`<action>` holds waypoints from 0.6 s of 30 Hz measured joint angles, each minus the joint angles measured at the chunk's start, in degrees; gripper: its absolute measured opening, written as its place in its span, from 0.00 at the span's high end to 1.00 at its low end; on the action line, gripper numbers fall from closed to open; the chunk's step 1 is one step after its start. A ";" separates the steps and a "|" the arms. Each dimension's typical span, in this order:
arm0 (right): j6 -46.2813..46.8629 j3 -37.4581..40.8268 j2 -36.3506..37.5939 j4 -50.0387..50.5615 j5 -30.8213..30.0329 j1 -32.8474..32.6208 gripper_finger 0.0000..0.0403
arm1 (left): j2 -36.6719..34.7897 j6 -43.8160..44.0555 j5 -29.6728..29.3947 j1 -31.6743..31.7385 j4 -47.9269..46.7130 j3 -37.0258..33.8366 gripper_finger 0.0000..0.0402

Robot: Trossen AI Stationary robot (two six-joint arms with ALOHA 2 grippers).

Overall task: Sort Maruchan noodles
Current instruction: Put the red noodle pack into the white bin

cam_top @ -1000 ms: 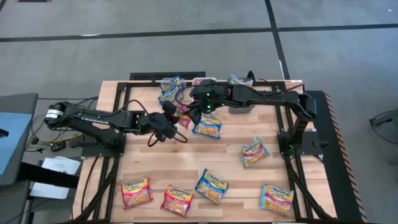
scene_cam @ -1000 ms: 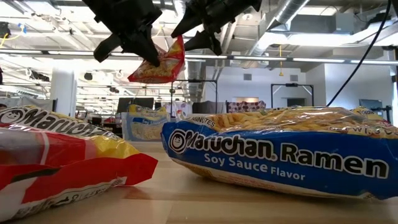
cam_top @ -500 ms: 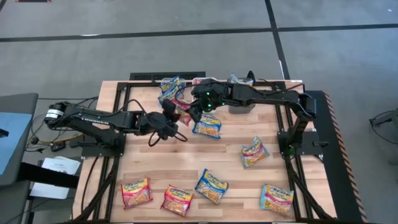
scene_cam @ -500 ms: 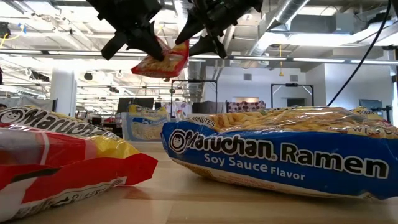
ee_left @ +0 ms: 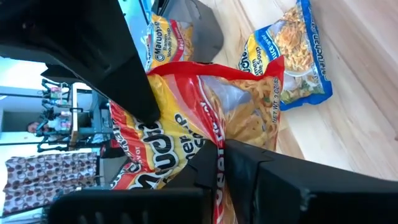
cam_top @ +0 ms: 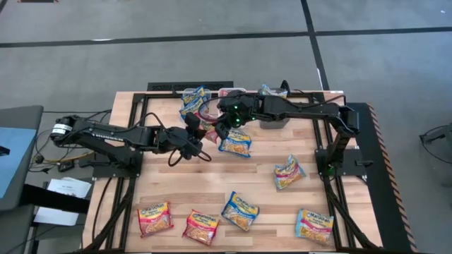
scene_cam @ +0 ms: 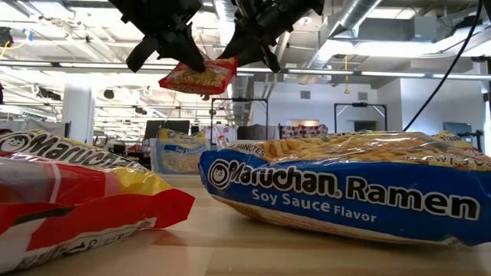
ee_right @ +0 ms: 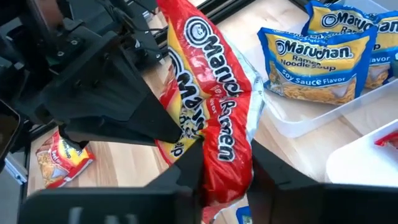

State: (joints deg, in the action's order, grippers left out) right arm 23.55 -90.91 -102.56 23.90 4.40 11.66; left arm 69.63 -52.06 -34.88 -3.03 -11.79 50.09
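A red-trimmed Maruchan noodles packet (scene_cam: pixel 198 77) hangs in the air between both grippers, high over the table's far middle (cam_top: pixel 209 132). My left gripper (scene_cam: pixel 193 64) is shut on one end and my right gripper (scene_cam: pixel 235 60) is closing on the other. The two arms meet there in the high view, the left gripper (cam_top: pixel 199 140) and the right gripper (cam_top: pixel 220 129). Other packets lie flat on the table: a blue one (cam_top: pixel 235 143) just below the grippers, and several along the near edge (cam_top: pixel 241 210). My left gripper pinches the red packet at one end (ee_left: pixel 216 144) between its two fingers, coming from the table's left side and slanting down. The packet is lifted clear and lies about level. My right gripper is closing on the packet's opposite end (ee_right: pixel 219 163) between its two fingers (ee_right: pixel 186 168), slanting down from the table's right side. The packet spans the gap to the other gripper, clear of the table.
A clear bin (ee_right: pixel 292 121) at the far edge holds blue packets (ee_right: pixel 320 56); a white bin (ee_right: pixel 373 155) stands beside it. A dark grey bin (cam_top: pixel 272 116) sits under the right arm. Two big packets (scene_cam: pixel 345 192) lie close to the low camera.
The red packet slanted up from my left gripper; its free end has come down, and it now lies about level. My right gripper, open beside it before, is closing on that free end. Both arms have stayed in place.
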 joint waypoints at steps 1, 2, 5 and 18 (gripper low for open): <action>-0.02 0.00 0.00 0.06 -0.01 0.00 0.81 | 0.00 0.63 0.07 0.08 -0.02 0.00 0.97; -0.02 0.00 0.00 0.12 -0.01 0.00 0.82 | 0.00 1.71 0.14 0.13 -0.02 0.00 0.97; 0.06 0.00 0.00 0.29 0.02 0.00 0.85 | 0.00 4.63 0.12 0.17 -0.07 0.00 0.95; 1.49 0.00 0.00 1.60 0.04 0.00 0.86 | 0.00 12.42 0.59 0.24 -0.07 0.00 0.70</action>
State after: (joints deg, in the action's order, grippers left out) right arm 25.04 -90.91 -102.56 25.50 4.45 11.66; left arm 69.63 -39.64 -34.29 -2.79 -11.87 50.09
